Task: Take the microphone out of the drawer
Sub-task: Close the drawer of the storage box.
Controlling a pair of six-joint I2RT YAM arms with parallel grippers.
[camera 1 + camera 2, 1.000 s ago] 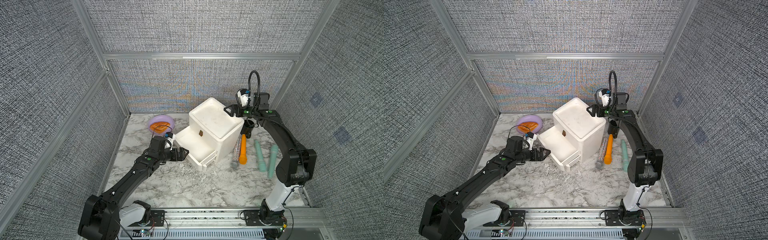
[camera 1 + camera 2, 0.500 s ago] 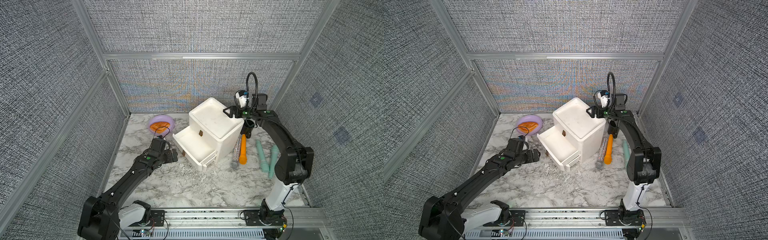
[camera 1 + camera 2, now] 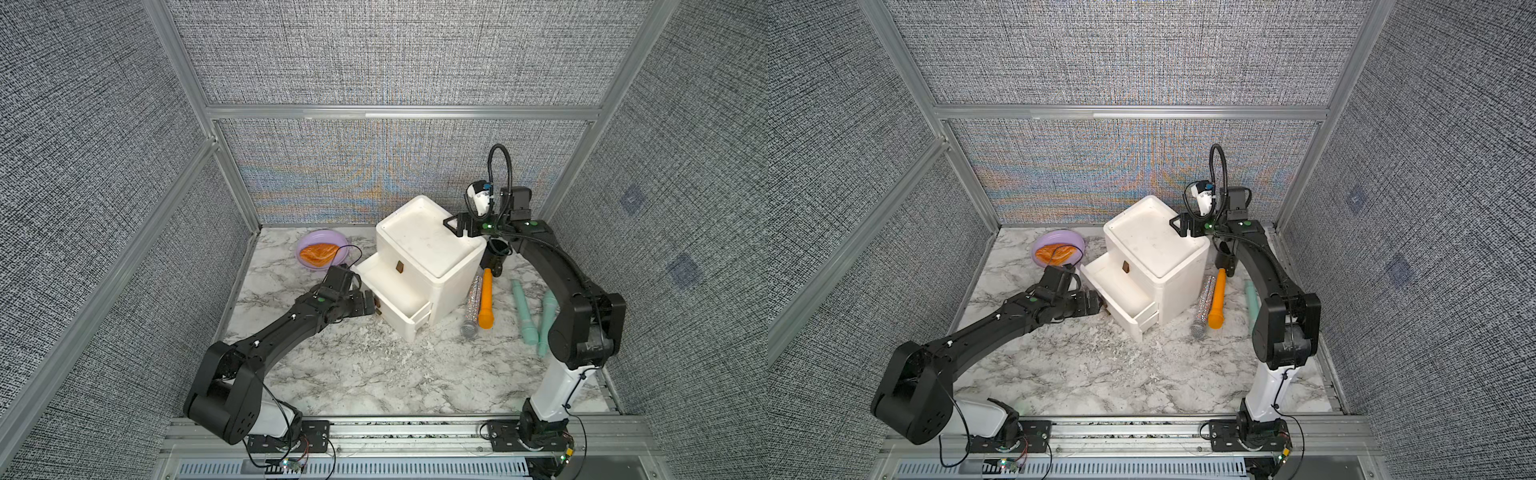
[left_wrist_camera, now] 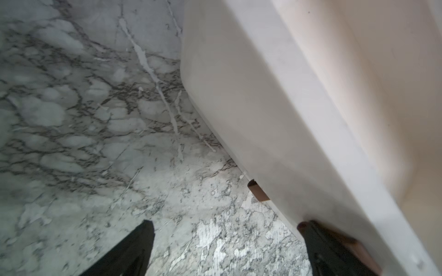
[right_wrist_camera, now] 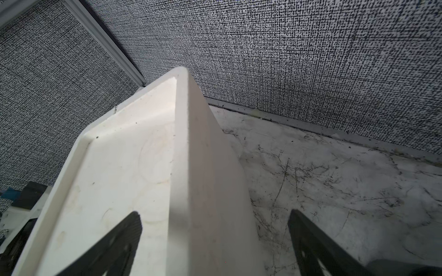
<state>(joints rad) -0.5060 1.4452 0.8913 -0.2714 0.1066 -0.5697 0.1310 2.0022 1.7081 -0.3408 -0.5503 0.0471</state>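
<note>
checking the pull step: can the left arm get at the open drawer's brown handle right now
Probably yes: the left gripper sits right beside the handle, fingers open, nothing between them.

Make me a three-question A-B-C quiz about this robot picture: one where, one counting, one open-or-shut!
1. Where is the orange microphone? A on the table beside the cabinet; B on top of the cabinet; C in a pincer.
2. How many teal microphones? A one; B two; C five.
3. The left pincer is: A shut on a microphone; B shut, empty; C open.
Answers: A, it lies on the marble; B, two lie side by side; C, its jaws stand apart.
</note>
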